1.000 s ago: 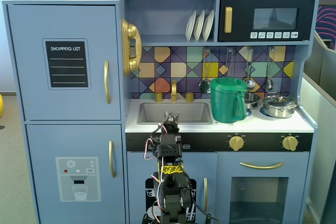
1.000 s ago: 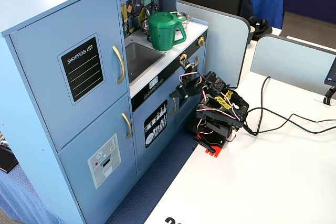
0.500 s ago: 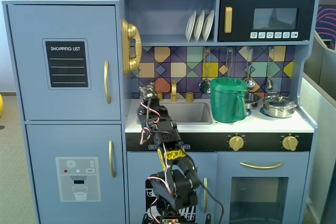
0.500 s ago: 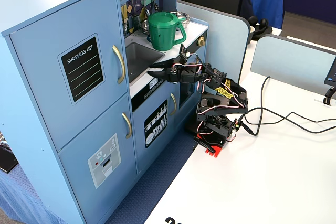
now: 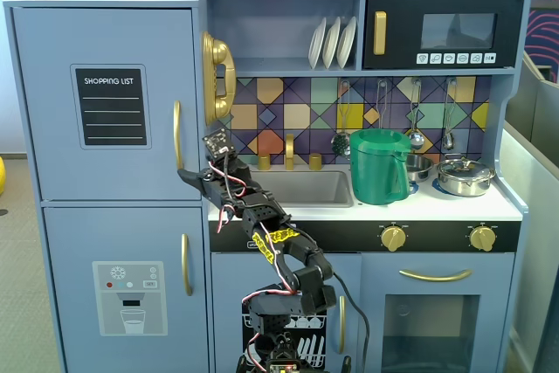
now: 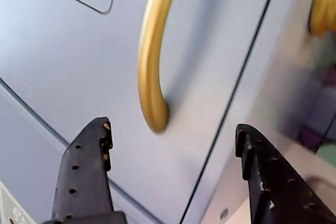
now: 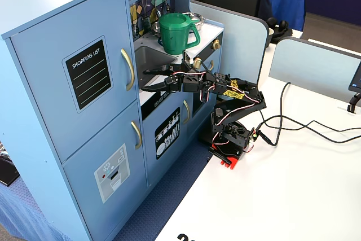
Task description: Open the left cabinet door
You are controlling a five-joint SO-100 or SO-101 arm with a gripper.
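The left cabinet door [image 5: 105,102] is light blue with a black "SHOPPING LIST" panel and stands shut in both fixed views [image 7: 73,71]. Its curved gold handle [image 5: 176,133] runs down the door's right edge. My gripper [image 5: 185,176] is open and empty, just below the handle's lower end. In the wrist view the handle [image 6: 151,56] ends just above the gap of my gripper [image 6: 173,128], closer to the left finger [image 6: 86,166] than to the right finger [image 6: 265,177], and touches neither. In a fixed view my gripper [image 7: 143,81] points at the door edge under the handle [image 7: 128,69].
Below is the blue door with the water-dispenser picture [image 5: 131,294] and its own gold handle [image 5: 185,264]. The small dish-rack door [image 5: 288,329] is behind the arm. The sink [image 5: 301,188], a green pitcher [image 5: 380,166] and a gold phone [image 5: 218,76] are to the right.
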